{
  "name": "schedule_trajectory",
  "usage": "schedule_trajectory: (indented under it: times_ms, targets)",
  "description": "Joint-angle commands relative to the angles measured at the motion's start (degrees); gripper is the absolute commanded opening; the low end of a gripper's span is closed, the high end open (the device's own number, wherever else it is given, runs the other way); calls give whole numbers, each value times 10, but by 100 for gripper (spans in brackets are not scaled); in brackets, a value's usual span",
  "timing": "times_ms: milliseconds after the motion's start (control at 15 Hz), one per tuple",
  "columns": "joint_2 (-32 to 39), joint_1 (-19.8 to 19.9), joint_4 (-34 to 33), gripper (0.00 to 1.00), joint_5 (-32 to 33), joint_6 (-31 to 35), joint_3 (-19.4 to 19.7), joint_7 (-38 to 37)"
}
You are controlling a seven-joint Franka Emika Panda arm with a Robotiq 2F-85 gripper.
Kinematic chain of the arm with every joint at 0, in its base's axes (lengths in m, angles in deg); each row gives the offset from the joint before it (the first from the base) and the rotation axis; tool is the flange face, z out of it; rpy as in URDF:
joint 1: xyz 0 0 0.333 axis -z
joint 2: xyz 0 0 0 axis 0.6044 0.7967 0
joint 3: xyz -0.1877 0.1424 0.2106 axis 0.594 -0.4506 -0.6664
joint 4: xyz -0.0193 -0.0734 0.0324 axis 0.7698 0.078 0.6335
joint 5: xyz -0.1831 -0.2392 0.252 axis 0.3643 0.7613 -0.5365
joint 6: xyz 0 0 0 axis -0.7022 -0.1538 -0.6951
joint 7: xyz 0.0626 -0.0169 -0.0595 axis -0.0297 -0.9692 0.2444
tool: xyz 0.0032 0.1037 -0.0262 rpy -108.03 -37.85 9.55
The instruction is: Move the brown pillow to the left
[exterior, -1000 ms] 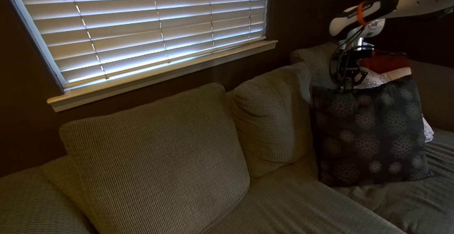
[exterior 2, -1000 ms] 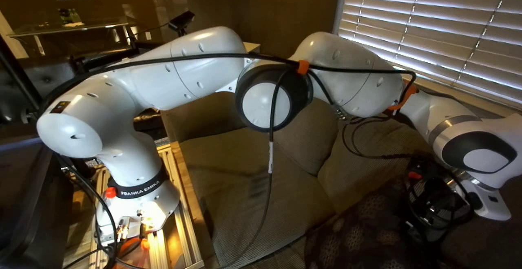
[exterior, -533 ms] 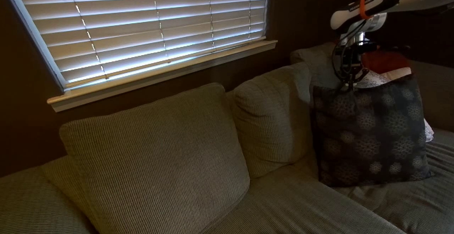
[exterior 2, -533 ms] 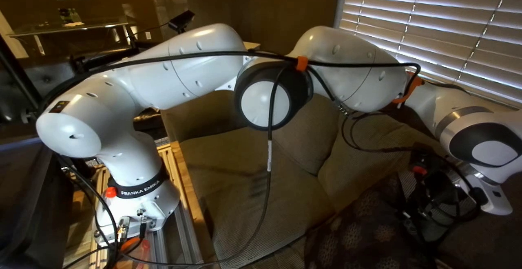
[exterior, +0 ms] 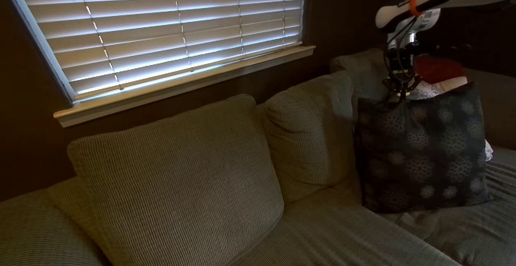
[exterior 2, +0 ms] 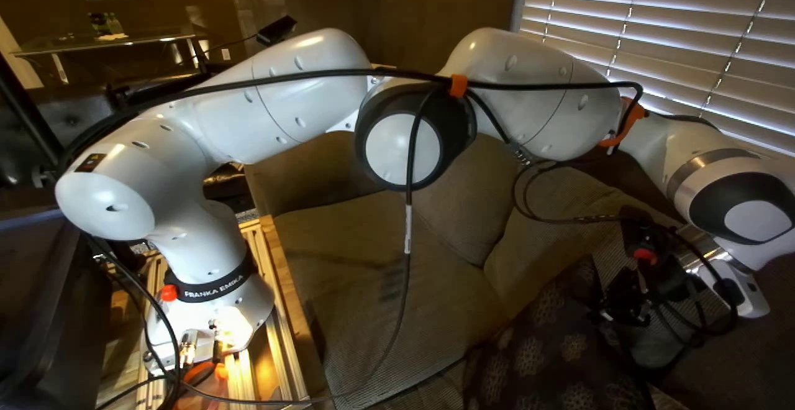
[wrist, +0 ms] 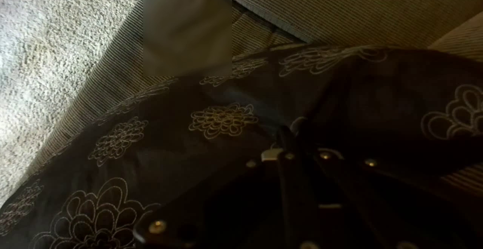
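The brown pillow, dark with pale round floral spots, stands upright on the sofa seat at the right in an exterior view. It also shows at the lower right in an exterior view and across the wrist view. My gripper points down at the pillow's top edge, near its left corner in that view. In the wrist view the gripper is closed around a pinch of the dark fabric, with creases running into the jaws. The pillow's bottom edge rests on the seat.
Plain beige back cushions line the sofa beside the pillow. A red item and a white patterned cloth or pillow lie behind it. A window sill runs above. Arm cables hang over the seat.
The arm and gripper have risen slightly and shifted a little right in an exterior view. The pillow's top edge is pulled along, and a crease has formed below the jaws.
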Motion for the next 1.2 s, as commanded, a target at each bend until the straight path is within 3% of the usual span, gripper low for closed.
schedule_trajectory:
  times_ms: [0, 333, 1133]
  targets:
    - [-46, -9, 47, 1, 7, -35, -5, 45]
    - [-80, -24, 99, 1, 18, -43, 0, 83]
    - [-222, -80, 310, 1, 91, -15, 6, 146]
